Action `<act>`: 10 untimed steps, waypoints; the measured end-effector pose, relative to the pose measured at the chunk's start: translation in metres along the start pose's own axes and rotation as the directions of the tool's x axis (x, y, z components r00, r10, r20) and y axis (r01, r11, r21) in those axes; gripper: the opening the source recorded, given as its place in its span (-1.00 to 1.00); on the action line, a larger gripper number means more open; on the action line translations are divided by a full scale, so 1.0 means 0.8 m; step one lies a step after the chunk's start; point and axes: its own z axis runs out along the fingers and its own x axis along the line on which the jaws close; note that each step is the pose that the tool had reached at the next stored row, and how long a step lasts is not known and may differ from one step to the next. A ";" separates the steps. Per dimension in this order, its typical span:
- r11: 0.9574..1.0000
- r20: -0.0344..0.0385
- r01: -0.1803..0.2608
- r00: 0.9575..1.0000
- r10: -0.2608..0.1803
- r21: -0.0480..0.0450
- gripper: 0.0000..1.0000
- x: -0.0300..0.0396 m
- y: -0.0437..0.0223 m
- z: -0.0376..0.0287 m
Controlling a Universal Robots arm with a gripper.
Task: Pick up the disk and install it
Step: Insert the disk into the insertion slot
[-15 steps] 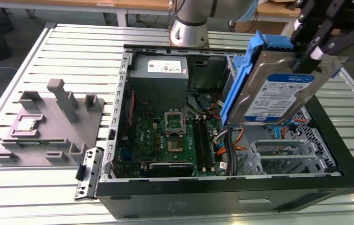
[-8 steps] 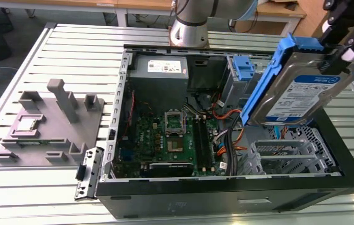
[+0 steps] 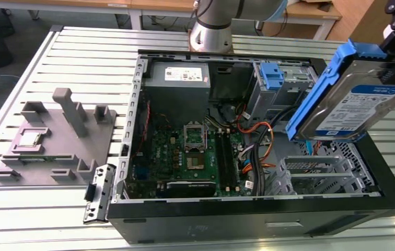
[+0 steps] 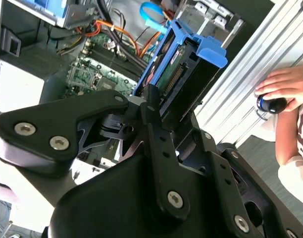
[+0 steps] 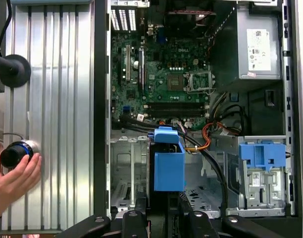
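tool (image 4: 167, 107) holds the disk (image 3: 354, 104) above the open case (image 3: 218, 219)

The exterior view looks down at a slant across the bench (image 3: 79, 47) and takes in the whole open computer case (image 3: 253, 222). The first wrist view faces straight down into the case from above the hand (image 5: 164, 201). The second wrist view sits close behind the hand, looking along it at the held disk (image 4: 183, 69). All three share the motherboard (image 3: 183, 151).
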 end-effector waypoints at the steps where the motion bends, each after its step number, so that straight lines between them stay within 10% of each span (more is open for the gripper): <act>1: 1.000 0.000 0.000 1.000 0.000 0.000 -0.30 -0.0001 -0.0040 0.0002; 10: 1.000 0.000 0.000 1.000 0.000 0.000 -0.30 0.0040 -0.0136 0.0153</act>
